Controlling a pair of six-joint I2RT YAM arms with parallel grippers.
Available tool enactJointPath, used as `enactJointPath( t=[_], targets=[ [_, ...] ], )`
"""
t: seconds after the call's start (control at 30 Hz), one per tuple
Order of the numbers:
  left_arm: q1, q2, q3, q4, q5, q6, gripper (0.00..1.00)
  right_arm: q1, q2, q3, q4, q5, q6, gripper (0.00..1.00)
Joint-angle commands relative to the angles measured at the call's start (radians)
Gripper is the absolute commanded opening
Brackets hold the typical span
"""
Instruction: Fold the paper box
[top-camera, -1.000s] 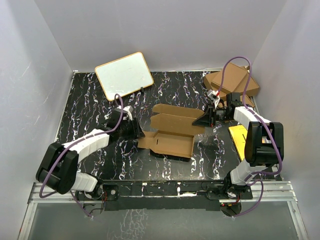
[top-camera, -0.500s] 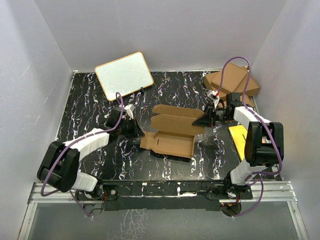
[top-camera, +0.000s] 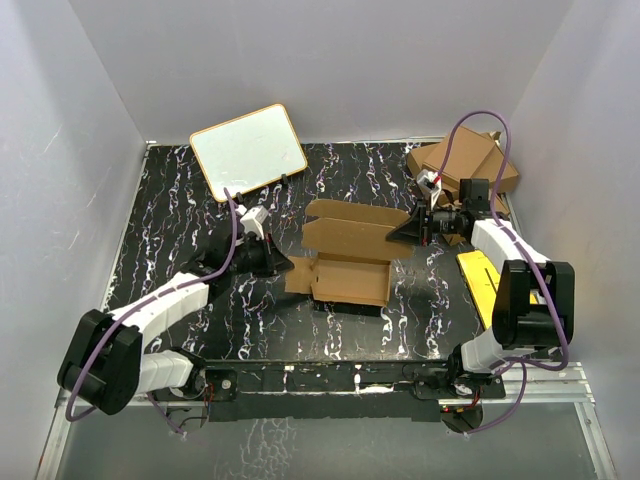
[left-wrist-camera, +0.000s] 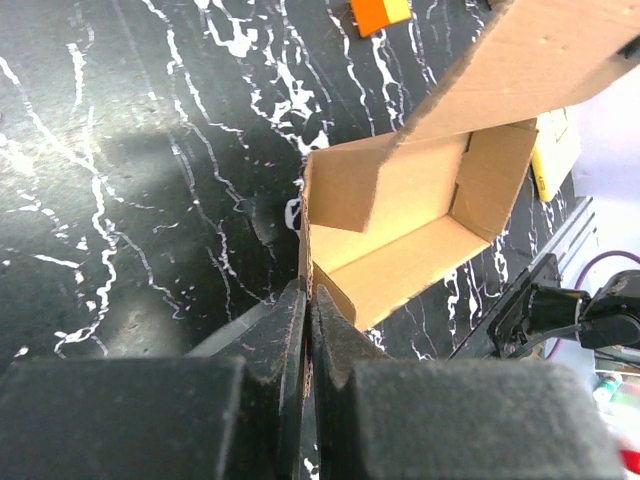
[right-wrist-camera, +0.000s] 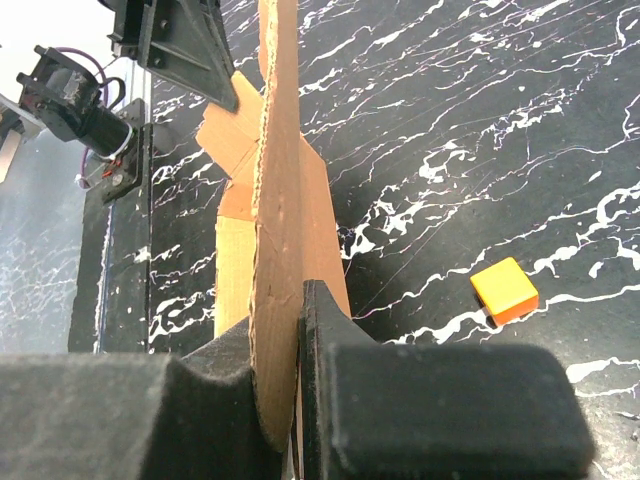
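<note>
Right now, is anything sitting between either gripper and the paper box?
Nothing visible does. Both have hold of the paper box: the left gripper is pinched on the edge of its left wall, and the right gripper is clamped on the raised lid flap.

Paper box (right-wrist-camera: 278, 200) panel cut off at top edge, yellow sheet (top-camera: 478, 280) partly hidden under right arm (top-camera: 500, 243)
</note>
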Motion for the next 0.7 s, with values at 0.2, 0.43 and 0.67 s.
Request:
enactJointPath(
  t=[0.2, 0.43, 0.67],
  targets=[
    [-0.107, 0.006, 0.036, 0.095, -0.042, 0.011, 0.00, 0.001, -0.064, -0.056, 0.267, 0.018, 0.202, 0.08],
    [-0.153, 0.021, 0.064, 0.100, -0.138, 0.062, 0.00, 0.002, -0.093, -0.084, 0.334, 0.019, 0.199, 0.08],
    [-0.185, 0.044, 0.095, 0.128, -0.200, 0.126, 0.00, 0.006, -0.130, -0.055, 0.270, -0.003, 0.009, 0.08]
  ],
)
